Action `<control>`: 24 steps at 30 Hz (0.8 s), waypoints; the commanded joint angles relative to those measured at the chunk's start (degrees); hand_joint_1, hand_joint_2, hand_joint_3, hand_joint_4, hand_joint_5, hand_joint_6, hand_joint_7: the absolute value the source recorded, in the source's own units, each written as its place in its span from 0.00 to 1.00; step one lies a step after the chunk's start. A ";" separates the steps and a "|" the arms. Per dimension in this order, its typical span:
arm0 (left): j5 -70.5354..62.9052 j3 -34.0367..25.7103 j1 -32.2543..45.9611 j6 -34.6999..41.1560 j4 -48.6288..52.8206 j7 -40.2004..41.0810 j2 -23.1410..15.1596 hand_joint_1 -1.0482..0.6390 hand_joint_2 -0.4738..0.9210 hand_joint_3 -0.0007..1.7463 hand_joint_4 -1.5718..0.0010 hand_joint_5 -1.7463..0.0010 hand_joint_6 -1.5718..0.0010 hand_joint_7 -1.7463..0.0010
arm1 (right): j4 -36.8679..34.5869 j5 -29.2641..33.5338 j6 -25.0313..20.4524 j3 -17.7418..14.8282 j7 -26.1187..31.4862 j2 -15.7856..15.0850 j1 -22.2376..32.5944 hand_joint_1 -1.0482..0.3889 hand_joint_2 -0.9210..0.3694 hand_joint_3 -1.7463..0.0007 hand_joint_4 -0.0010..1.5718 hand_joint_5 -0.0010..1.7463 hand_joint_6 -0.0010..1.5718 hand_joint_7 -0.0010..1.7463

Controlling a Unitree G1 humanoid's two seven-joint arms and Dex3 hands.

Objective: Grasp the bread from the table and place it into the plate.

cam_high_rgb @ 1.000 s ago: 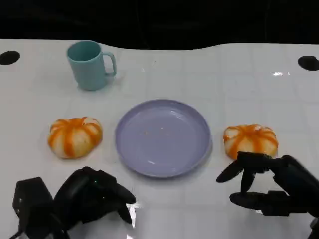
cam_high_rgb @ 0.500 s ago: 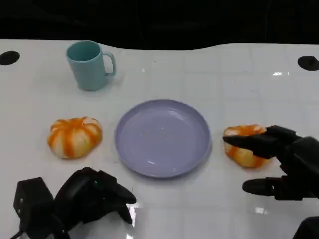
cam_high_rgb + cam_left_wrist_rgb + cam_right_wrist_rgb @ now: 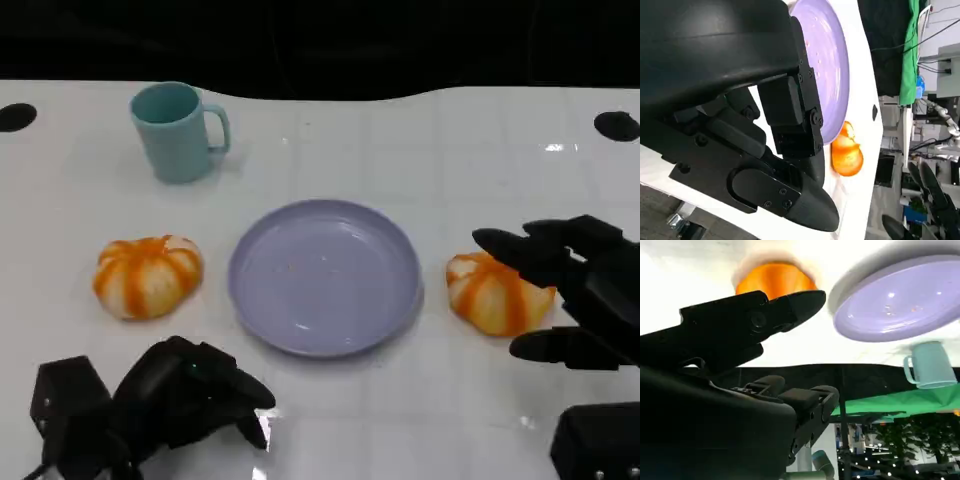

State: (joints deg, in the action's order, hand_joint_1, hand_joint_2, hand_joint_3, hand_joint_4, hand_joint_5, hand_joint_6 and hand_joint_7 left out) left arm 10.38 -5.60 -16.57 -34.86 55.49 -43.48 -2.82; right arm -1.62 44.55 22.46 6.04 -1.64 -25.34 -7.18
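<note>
The right hand (image 3: 575,295) hovers with fingers spread apart around a bread roll (image 3: 495,292), holding nothing; the roll lies on the white surface (image 3: 420,150) between its fingers and the purple plate (image 3: 325,275). The left hand (image 3: 185,395), fingers curled in on nothing, rests just short of a second bread roll (image 3: 148,275).

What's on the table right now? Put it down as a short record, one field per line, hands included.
plate: purple plate, centre of table, nothing on it
right bread: orange-striped bun, right of the plate, on the table
left bread: matching bun, left of the plate, on the table
cup: teal cup, behind the left bun, upright
right hand: right hand open, fingers spread over and beside the right bun, not closed on it
left hand: left hand near the table's front edge, fingers curled in, holding nothing
task status: no bread on the plate
</note>
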 commanded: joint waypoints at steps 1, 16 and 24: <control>0.52 -0.17 0.17 -0.46 -0.39 -0.43 -0.63 0.00 0.95 0.00 0.21 0.48 0.00 0.98 | -3.14 3.46 -3.36 3.19 0.07 -1.21 -3.10 0.22 0.02 1.00 0.07 0.18 0.15 0.00; 0.61 0.00 0.97 0.23 -1.50 -0.33 -0.84 0.00 0.94 0.00 0.20 0.48 0.00 0.98 | -22.50 6.79 -8.50 13.51 5.36 1.60 -14.13 0.25 0.04 1.00 0.07 0.17 0.13 0.00; 0.58 0.10 1.49 0.53 -2.27 -0.24 -0.91 0.00 0.95 0.00 0.20 0.48 0.00 0.98 | -34.60 7.37 -10.04 18.00 10.04 3.05 -19.84 0.25 0.04 1.00 0.07 0.16 0.13 0.00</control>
State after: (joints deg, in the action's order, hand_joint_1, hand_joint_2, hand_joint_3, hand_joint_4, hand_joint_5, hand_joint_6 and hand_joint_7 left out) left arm 10.95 -5.60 -15.83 -34.44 53.85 -43.82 -2.78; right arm -32.83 52.26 12.69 23.11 6.61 -22.46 -24.98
